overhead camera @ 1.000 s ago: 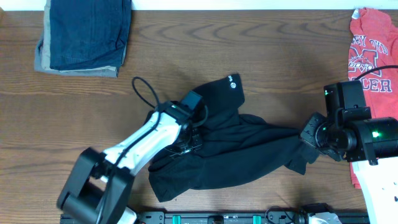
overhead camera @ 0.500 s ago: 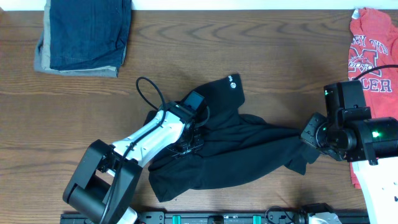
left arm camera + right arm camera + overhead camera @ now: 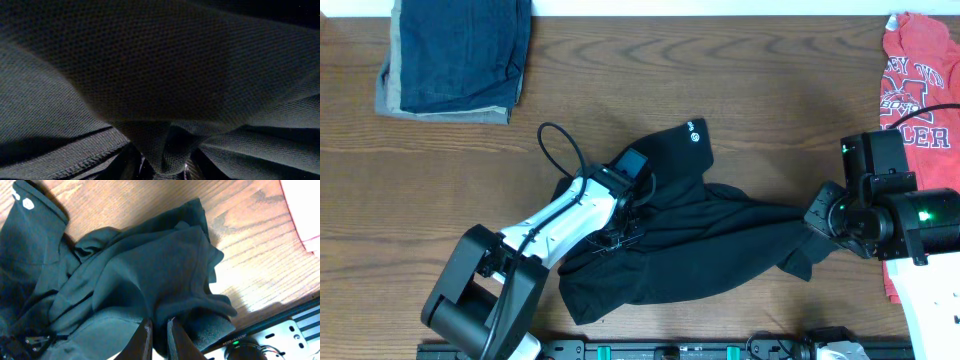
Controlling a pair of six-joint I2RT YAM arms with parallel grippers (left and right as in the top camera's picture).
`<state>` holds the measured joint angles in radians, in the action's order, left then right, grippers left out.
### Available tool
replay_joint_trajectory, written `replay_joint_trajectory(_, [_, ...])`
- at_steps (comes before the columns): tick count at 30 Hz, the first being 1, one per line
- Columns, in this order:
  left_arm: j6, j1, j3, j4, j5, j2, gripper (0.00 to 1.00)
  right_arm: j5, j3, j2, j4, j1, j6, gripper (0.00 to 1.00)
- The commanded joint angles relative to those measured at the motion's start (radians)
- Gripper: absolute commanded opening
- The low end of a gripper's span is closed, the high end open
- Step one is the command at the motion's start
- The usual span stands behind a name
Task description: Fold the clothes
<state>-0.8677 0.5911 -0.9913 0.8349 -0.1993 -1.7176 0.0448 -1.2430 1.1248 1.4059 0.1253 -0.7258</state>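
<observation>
A crumpled black shirt [image 3: 690, 240] lies at the middle of the worktop [image 3: 750, 80], toward its near edge, as I work both arms from afar to fold it. My left gripper [image 3: 622, 232] is buried in the left half of the garment, and its wrist camera shows little but dark mesh weave, with a ridge of cloth squeezed between the two fingers: I read it as clamped on a pinch of the shirt. My right gripper [image 3: 812, 222] is drawn together on the shirt's right end, a thin fold of fabric caught between its fingers, and the cloth runs toward it in a tapering tongue. The two holds sit well apart, I judge, so the bunched fabric can be spread flat before any fold is made; nothing is folded yet. The white round logo [image 3: 694, 127] faces up on a flap pointing to the far edge. A blue denim and tan stack [image 3: 460, 55] sits in the far left corner and a red printed T-shirt [image 3: 915, 90] lies along the right edge, both clear of the work.
</observation>
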Motion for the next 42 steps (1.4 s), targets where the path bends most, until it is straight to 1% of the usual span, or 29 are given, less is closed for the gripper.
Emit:
replay_joint_trajectory(1, [-0.005,-0.001,0.007,0.018,0.033,0.019,0.29,0.031,-0.017,-0.006,0.001,-0.011,0.01,0.1])
replay_joint_trajectory(8, [-0.005,-0.001,0.007,0.027,0.036,0.091,0.31,0.039,-0.017,-0.006,0.0,-0.011,0.01,0.11])
replay_joint_trajectory(14, [-0.005,0.0,0.009,0.037,0.035,0.096,0.34,0.038,-0.015,-0.006,0.001,-0.011,0.01,0.11])
replay_joint_trajectory(23, [-0.009,0.0,0.044,0.042,0.028,0.096,0.35,0.038,0.002,-0.005,-0.001,-0.011,0.009,0.11])
replay_joint_trajectory(28, [-0.03,0.0,0.064,0.024,0.027,0.096,0.35,0.038,0.002,-0.005,-0.003,-0.011,0.009,0.11])
replay_joint_trajectory(40, [-0.028,0.0,0.078,-0.021,0.028,0.096,0.35,0.038,0.002,-0.005,-0.003,-0.011,0.009,0.12])
replay_joint_trajectory(42, [-0.028,0.0,0.08,-0.021,0.027,0.096,0.32,0.038,0.002,-0.005,-0.004,-0.011,0.009,0.12])
